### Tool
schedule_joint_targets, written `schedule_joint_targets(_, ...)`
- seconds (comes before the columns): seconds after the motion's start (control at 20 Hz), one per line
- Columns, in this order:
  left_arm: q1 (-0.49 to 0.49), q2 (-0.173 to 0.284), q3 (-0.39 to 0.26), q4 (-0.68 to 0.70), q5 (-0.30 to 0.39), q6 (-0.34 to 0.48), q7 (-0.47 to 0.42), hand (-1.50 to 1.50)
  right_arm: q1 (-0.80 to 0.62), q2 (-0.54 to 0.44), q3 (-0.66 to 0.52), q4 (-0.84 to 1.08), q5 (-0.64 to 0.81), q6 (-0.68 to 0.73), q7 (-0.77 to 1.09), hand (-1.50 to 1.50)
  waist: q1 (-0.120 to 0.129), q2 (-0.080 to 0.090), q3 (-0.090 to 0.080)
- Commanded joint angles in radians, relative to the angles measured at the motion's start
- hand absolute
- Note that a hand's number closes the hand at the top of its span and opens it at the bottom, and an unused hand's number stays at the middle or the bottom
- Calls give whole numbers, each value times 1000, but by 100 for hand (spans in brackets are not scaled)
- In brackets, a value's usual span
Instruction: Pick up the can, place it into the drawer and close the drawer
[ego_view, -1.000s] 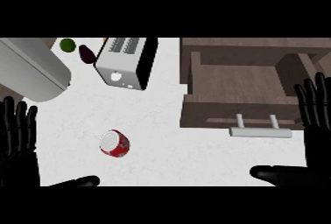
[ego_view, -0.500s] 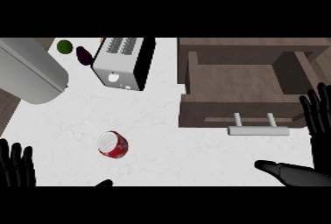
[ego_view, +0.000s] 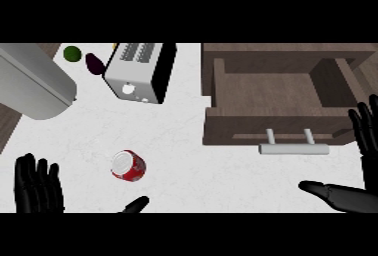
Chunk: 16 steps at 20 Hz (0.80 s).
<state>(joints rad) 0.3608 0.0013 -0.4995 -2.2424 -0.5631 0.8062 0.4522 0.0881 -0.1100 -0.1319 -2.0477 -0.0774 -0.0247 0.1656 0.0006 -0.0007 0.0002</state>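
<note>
- The can (ego_view: 128, 165), red with a silver top, stands upright on the white worktop (ego_view: 184, 130), in the near left part of the scene.
- The left robot hand (ego_view: 38, 186) shows at the near left edge, fingers straight and spread, pointing far, holding nothing. Its thumb tip shows just near of the can, apart from it.
- The right robot hand (ego_view: 356, 195) shows at the near right edge, fingers straight along the right border and thumb stretched leftwards; it holds nothing and touches nothing.
- The drawer (ego_view: 275, 97), of brown wood, stands pulled open at the far right, its inside showing bare. Its pale bar handle (ego_view: 293, 148) sits on the front face, on the near side.
- The can is well apart from the drawer, to the left of it and nearer.
- A silver toaster (ego_view: 139, 70) stands at the far middle.
- A green round fruit (ego_view: 71, 53) and a dark purple thing (ego_view: 94, 63) lie left of the toaster.
- A large grey rounded object (ego_view: 29, 85) fills the far left corner.
</note>
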Motion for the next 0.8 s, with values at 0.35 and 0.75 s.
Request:
schedule_joint_targets(0.35,-119,-1,-11,304,129,166,-93,-150,42,-19,-66,-90,-68,36,55,-150,-4,0,-1)
schedule_joint_targets(0.75,-70,16,42,450,408,170,-402,-150,48,-20,-74,-114,-57,58,67,-150,0,0,-1)
